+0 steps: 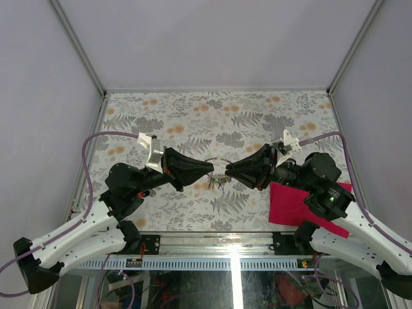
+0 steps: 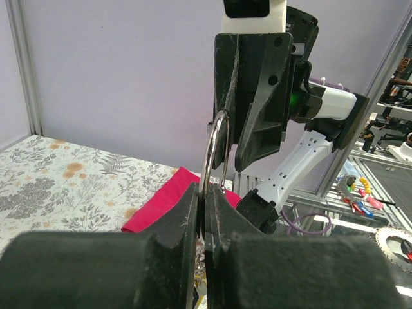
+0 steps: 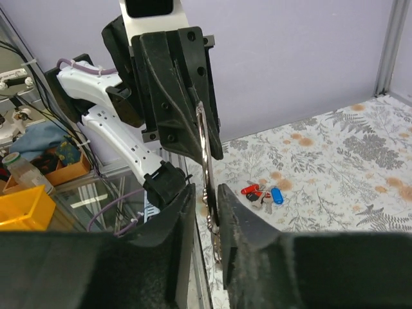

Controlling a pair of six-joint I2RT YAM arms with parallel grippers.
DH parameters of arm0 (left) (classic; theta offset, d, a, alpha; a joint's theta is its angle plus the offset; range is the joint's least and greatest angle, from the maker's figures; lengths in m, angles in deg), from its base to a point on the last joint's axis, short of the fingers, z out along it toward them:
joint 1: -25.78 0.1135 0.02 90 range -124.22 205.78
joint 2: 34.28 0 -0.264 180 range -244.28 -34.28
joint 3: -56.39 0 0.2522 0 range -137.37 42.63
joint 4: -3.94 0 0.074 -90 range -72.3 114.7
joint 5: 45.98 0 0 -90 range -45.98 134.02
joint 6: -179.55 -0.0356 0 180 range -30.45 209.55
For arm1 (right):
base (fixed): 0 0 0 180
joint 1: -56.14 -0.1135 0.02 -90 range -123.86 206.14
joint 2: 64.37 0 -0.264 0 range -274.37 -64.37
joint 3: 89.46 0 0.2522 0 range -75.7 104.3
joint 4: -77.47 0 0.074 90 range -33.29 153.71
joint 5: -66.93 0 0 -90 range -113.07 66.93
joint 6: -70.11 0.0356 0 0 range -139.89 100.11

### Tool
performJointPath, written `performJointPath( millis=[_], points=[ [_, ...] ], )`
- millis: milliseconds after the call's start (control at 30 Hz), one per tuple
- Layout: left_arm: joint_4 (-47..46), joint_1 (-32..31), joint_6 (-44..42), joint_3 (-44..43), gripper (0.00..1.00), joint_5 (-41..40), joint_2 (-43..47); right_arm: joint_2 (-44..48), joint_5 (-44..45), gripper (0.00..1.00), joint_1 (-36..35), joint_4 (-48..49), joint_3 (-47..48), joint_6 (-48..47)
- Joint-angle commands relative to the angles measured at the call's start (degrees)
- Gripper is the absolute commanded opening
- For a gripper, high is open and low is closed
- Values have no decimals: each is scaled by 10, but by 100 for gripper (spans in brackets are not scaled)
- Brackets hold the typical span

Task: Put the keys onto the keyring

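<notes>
The keyring hung over the middle of the desk, its left side in the left pincer and its right side between the jaws of the right pincer. The keys hung from it; a cloth square lay to their right, near the front edge.

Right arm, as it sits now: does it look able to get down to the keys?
Probably not directly: the right gripper straddles the keyring that the left gripper clamps. Backed off, the keys hang uncovered from the keyring.
</notes>
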State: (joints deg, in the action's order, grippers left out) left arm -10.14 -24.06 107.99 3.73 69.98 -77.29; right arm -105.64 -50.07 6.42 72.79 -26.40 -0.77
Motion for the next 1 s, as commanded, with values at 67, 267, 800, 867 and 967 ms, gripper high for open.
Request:
performJointPath(
  millis=[67, 267, 800, 867, 967],
  points=[
    [-62, -2, 6, -11, 0, -11, 9, -3, -21, 17, -2, 66, -4, 20],
    [-59, -2, 4, -17, 3, -10, 7, 1, -20, 0, -2, 47, 0, 15],
    [261, -3, -218, -146, 55, 6, -64, -158, 25, 0, -2, -566, 352, -253],
    [267, -5, -229, -151, 56, 7, -73, -183, 26, 0, -2, -609, 379, -269],
    [274, -6, -243, -159, 57, 10, -87, -198, 29, 0, -1, -634, 394, -280]
  ],
)
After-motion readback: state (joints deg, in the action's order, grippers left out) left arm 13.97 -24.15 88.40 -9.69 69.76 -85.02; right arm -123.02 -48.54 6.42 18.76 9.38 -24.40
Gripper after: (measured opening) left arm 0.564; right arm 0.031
